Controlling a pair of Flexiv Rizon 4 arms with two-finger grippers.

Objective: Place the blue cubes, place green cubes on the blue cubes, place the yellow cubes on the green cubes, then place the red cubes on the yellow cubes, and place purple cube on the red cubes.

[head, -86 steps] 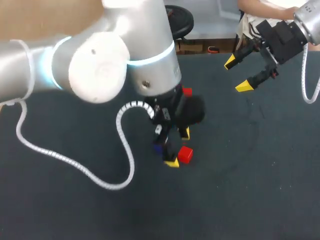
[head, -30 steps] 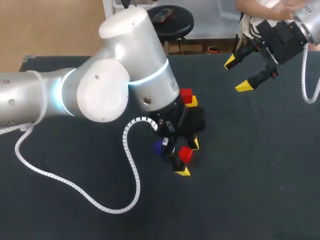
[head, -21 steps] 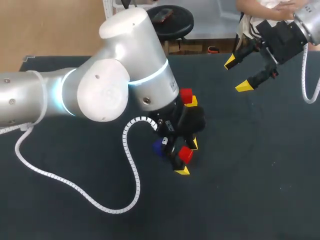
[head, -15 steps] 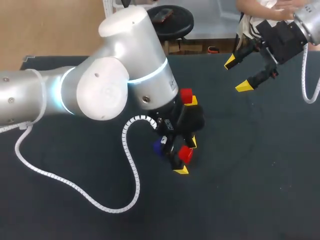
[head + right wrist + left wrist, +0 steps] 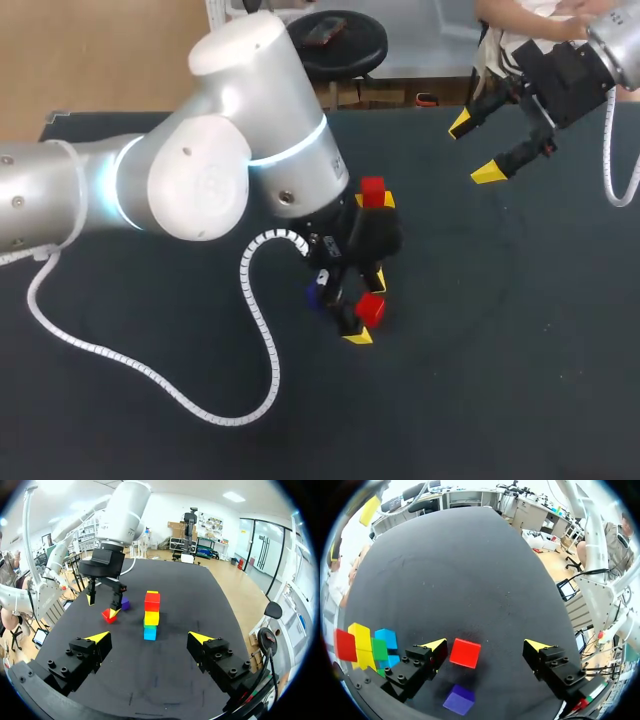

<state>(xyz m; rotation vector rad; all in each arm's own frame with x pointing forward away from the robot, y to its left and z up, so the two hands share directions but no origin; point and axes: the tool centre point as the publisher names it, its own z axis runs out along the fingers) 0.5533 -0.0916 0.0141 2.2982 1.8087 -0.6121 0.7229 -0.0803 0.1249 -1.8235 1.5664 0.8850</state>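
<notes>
A loose red cube (image 5: 465, 653) lies on the dark table between the fingers of my left gripper (image 5: 487, 645), close to one finger and clear of the other; the gripper is open. In the head view the same gripper (image 5: 366, 308) stands over the red cube (image 5: 371, 308). A purple cube (image 5: 459, 699) lies just beside it. A stack (image 5: 150, 617) stands close by, with blue (image 5: 149, 633) at the bottom, then green, yellow (image 5: 151, 617) and red (image 5: 152, 601). My right gripper (image 5: 475, 150) hangs open and empty, high at the far right.
My left arm's big elbow (image 5: 230, 150) and white cable (image 5: 255, 330) cover the table's left half. The stack (image 5: 375, 193) stands right behind the left gripper. Dark bare table (image 5: 500, 330) stretches to the right and front.
My left gripper has come down to straddle the loose red cube, and shifted slightly. The cubes and the right arm have not moved.
</notes>
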